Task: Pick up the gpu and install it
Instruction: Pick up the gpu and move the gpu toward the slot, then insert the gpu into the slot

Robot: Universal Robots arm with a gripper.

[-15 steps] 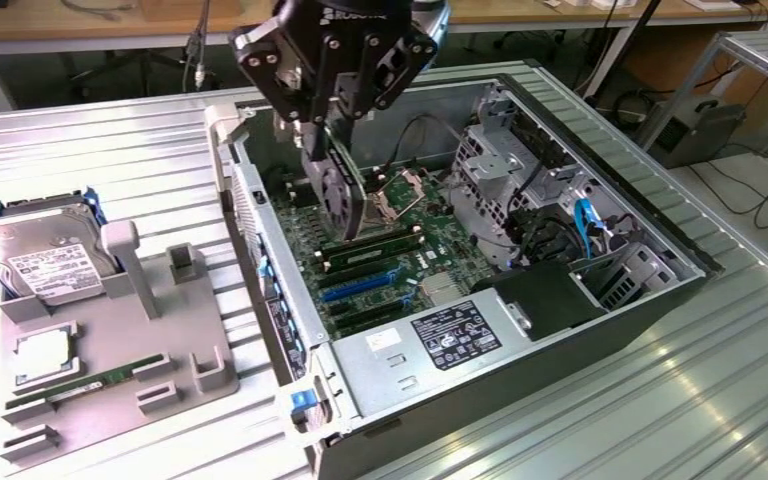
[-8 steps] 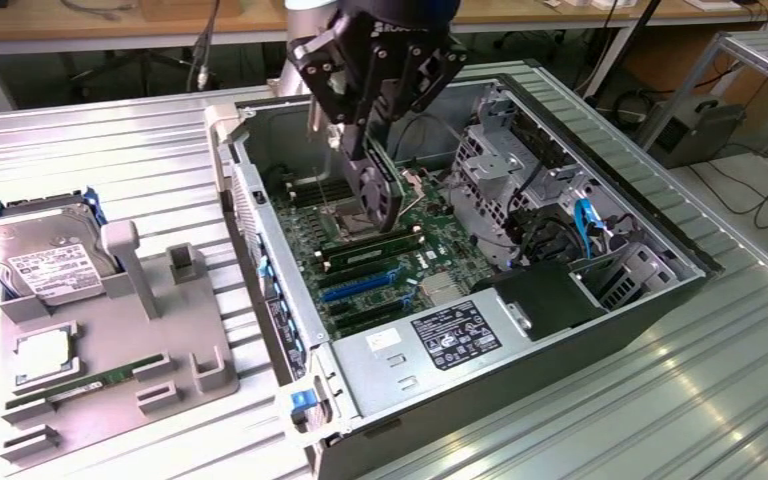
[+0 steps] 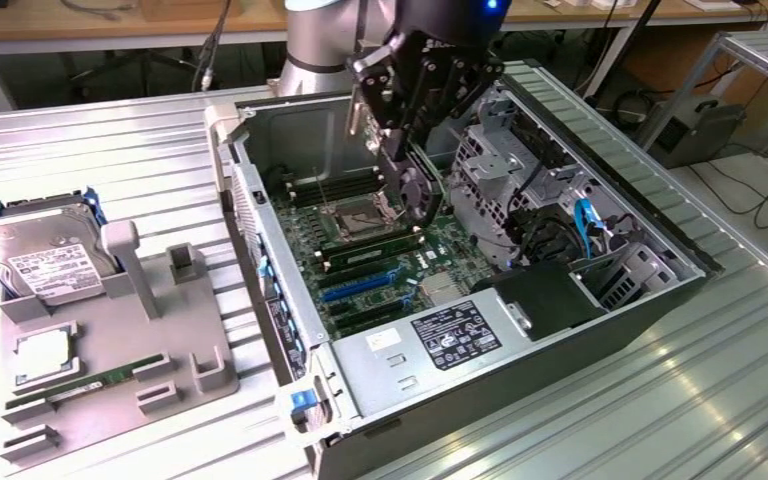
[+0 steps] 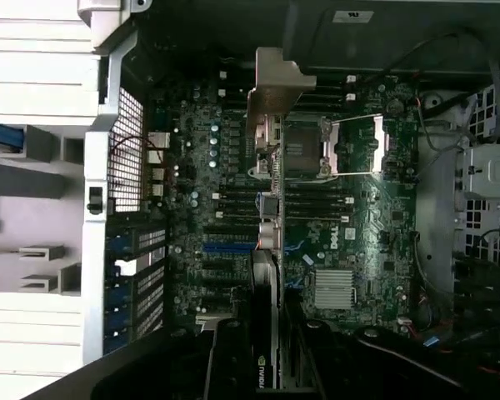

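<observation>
Ribbed metal tabletop (image 3: 651,400) fronts the workstation. At the exterior view's left sits a grey parts tray (image 3: 211,385) holding a silver hard drive (image 3: 44,265) and a narrow green RAM stick (image 3: 91,383). Just beside the tray, an open computer case (image 3: 704,265) lies on its side, its power supply (image 3: 451,335) nearest the camera and the motherboard (image 3: 384,255) exposed behind it.

Above the board hangs the gripper (image 3: 411,120), its jaws drawn partway in and clamped on the gpu (image 3: 418,195). The card is carried edge-down inside the case, clear of the board. The wrist view looks along its top edge to the silver bracket (image 4: 271,83) at the far end, with the blue expansion slots (image 4: 229,247) close beside its line.

The pick-up looks done and the installation under way, with the card not yet seated. Seating would call for the card's lower edge squared over a slot and the bracket brought to the case's rear grille (image 4: 129,150). Workbenches and cables fill the background.
</observation>
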